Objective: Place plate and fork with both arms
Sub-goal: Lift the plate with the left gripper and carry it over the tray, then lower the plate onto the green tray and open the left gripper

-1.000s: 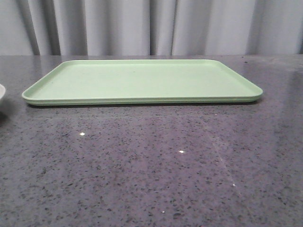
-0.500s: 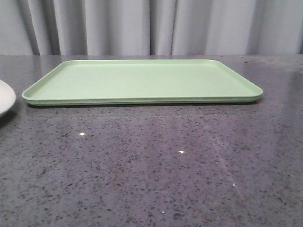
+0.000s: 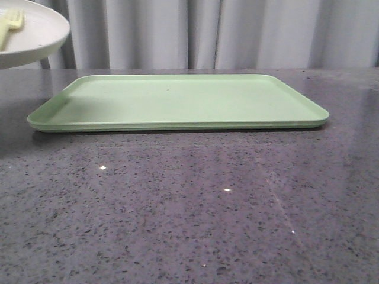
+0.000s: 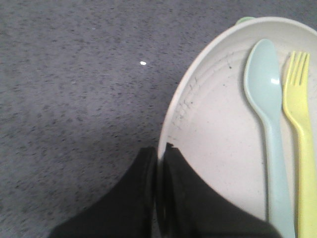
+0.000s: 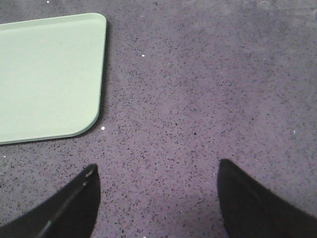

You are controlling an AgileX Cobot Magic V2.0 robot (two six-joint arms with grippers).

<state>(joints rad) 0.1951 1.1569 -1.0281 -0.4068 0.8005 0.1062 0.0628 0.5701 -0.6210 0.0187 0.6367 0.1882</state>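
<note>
- The left end effector (image 4: 159, 163) is clamped on the rim of the plate (image 4: 218, 129), raised above the counter (image 3: 189, 207).
- The fork (image 4: 302, 129) lies beside a spoon (image 4: 270, 119).
- The right end effector (image 5: 156, 198) is spread apart.

Staged test bench: speckled countertop (image 3: 195, 207), grey curtain (image 3: 201, 32) backdrop.

plate (image 3: 29, 35) cut off at front view's corner, fork (image 3: 10, 26) handle perhaps hidden likewise
</note>
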